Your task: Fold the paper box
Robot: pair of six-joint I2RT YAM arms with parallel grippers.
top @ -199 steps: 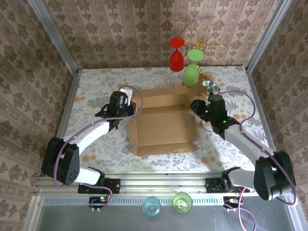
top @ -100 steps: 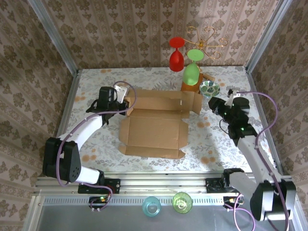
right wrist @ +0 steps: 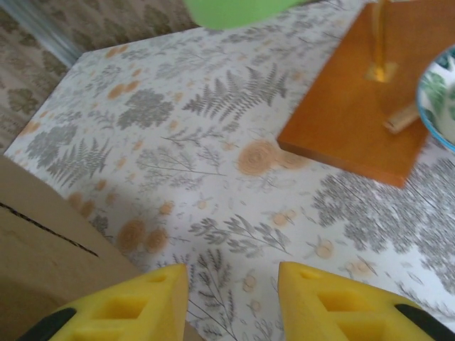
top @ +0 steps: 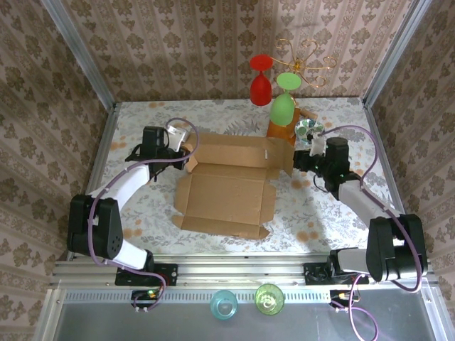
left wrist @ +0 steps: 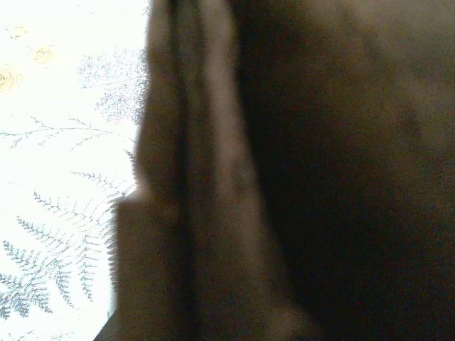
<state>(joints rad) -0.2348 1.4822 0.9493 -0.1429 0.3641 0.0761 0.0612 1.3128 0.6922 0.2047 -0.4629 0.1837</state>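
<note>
The box (top: 231, 181) lies open, bare table (top: 153, 217) along its near edge. The right gripper (right wrist: 233, 288) is spread beside the right flap. The left gripper (top: 185, 147) is at the far-left corner, its grip impossible to tell.

The paper box (top: 227, 192) lay mid-table between the left gripper (top: 186, 147) and right gripper (top: 298, 161); the wooden stand (top: 281, 129) stood behind its far-right corner.
</note>
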